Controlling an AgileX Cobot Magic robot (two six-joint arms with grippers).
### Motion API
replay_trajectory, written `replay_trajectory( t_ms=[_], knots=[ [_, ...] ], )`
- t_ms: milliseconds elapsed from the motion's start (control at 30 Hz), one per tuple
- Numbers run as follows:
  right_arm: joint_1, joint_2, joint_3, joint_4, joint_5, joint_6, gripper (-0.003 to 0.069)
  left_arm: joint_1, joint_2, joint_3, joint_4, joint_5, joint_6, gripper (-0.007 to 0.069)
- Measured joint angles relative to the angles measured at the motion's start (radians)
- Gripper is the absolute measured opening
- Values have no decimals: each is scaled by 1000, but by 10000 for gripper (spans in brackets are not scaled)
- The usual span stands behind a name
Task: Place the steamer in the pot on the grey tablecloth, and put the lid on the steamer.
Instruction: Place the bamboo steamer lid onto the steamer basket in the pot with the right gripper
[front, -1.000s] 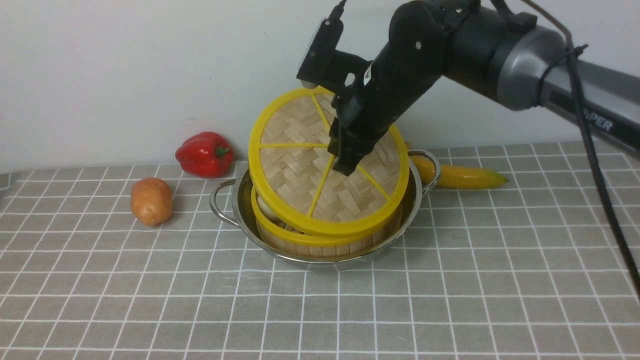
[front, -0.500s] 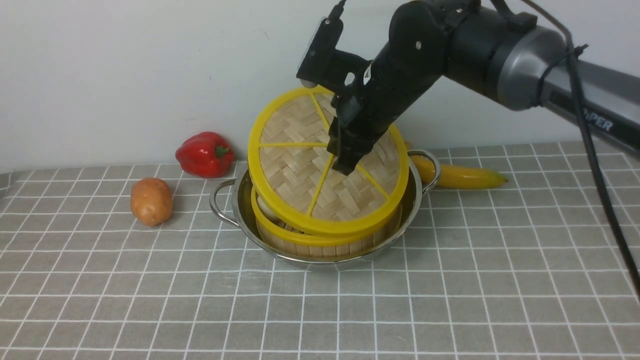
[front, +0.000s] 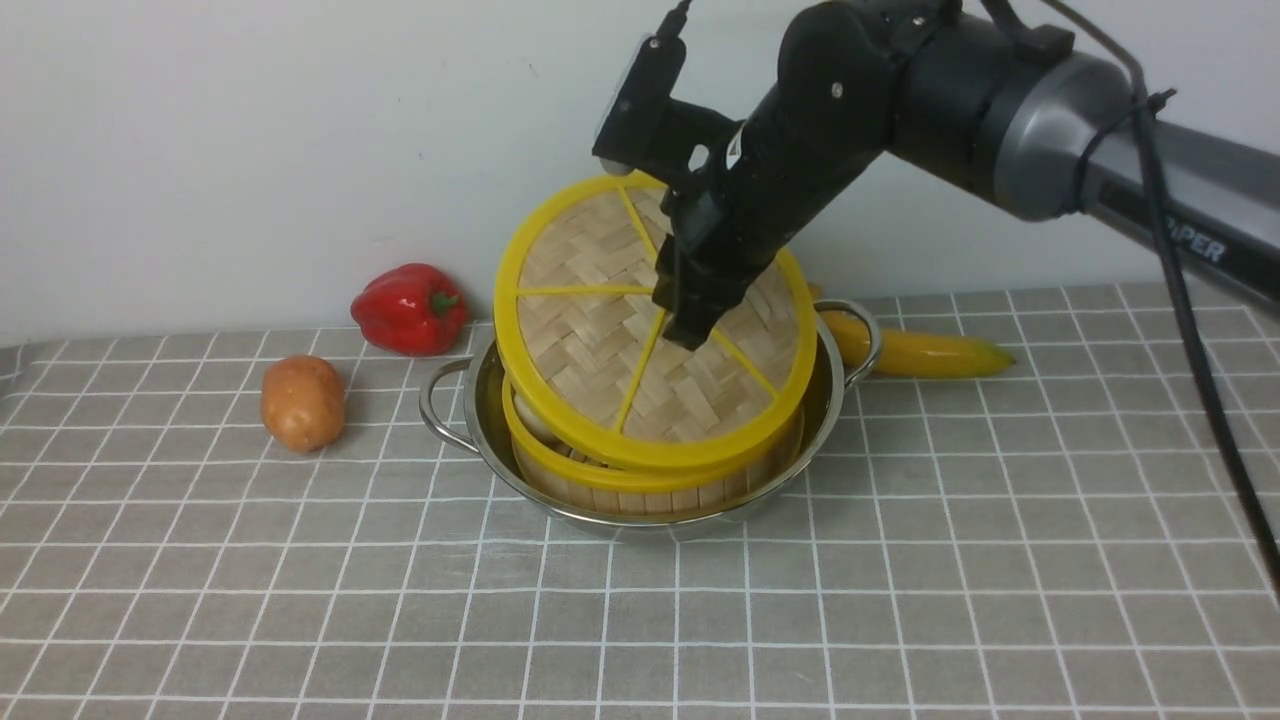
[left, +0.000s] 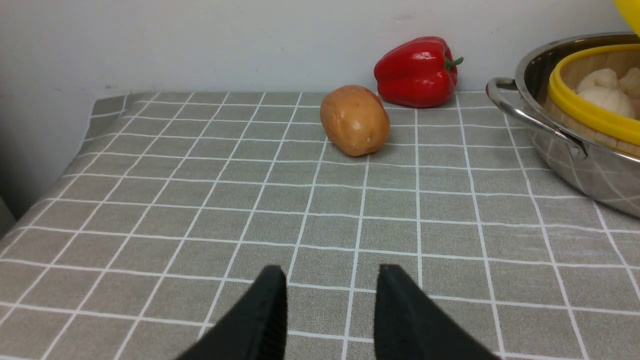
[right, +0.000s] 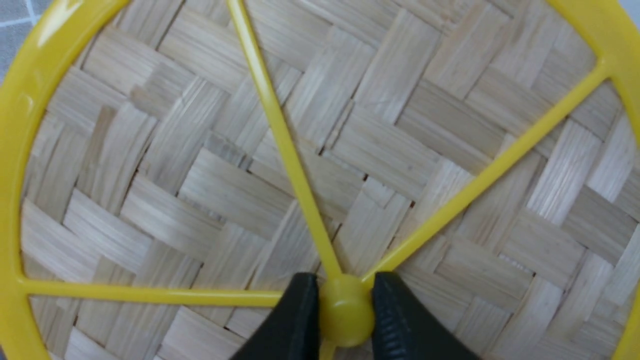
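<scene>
The steamer (front: 640, 495) sits inside the pot (front: 478, 415), which stands on the grey tablecloth (front: 900, 600) covering the worktop. The left wrist view shows pale buns (left: 605, 95) lying in the steamer. The lid (front: 590, 340) is above the steamer and tilted: its near edge lies low against the steamer's yellow rim, and its far edge is raised towards the wall. The right pincer (front: 685, 325) comes down onto the middle of the lid. In the right wrist view its two black fingers press on either side of the small yellow knob (right: 345, 315), clamped on it. The left pincer (left: 330, 295) is off to the left over bare cloth, with its fingers apart and nothing between them. A potato (front: 302, 402) lies left of the pot, with a red pepper (front: 408, 308) behind it near the wall. A banana (front: 920, 352) lies just behind the pot's right handle.
</scene>
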Motion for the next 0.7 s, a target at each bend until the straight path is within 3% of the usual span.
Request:
replay_trajectory(
  t_ms=[267,700],
  knots=[
    [0,0,-1,14,-16,0,264,0,0,0,0,0,0,243],
    [0,18,-1,-19,45,9,244,0,0,0,0,0,0,243]
  ],
)
